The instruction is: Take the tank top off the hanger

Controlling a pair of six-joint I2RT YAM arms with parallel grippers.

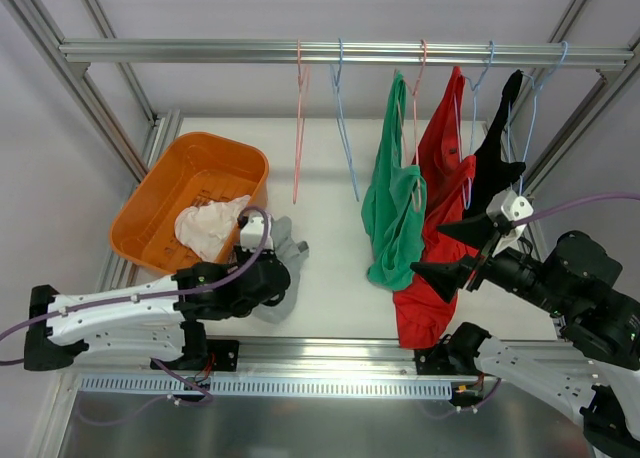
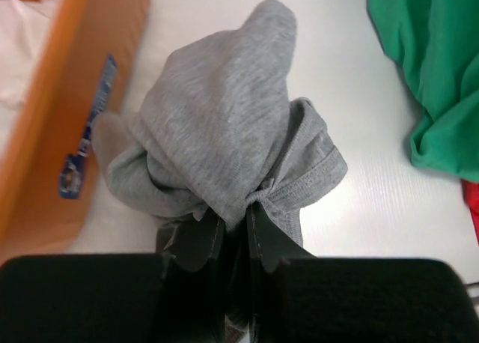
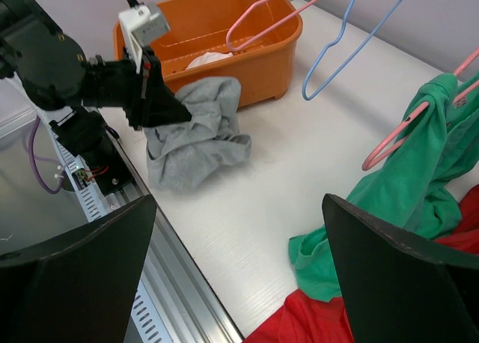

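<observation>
One gray top (image 2: 217, 133) is getting pinched by the left gripper (image 2: 236, 223) just beside the bin (image 1: 140, 206); right gripper (image 1: 428, 248) is hovering spread wide, well apart from the bin.

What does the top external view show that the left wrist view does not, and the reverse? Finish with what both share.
Only the top external view shows the rail, the empty pink hanger, the empty blue hanger, the black garment and the open right gripper. Only the left wrist view shows, close up, the left gripper shut on the grey garment, and the blue label on the side of the orange basket. Both show the grey garment, the orange basket and the green tank top.
</observation>
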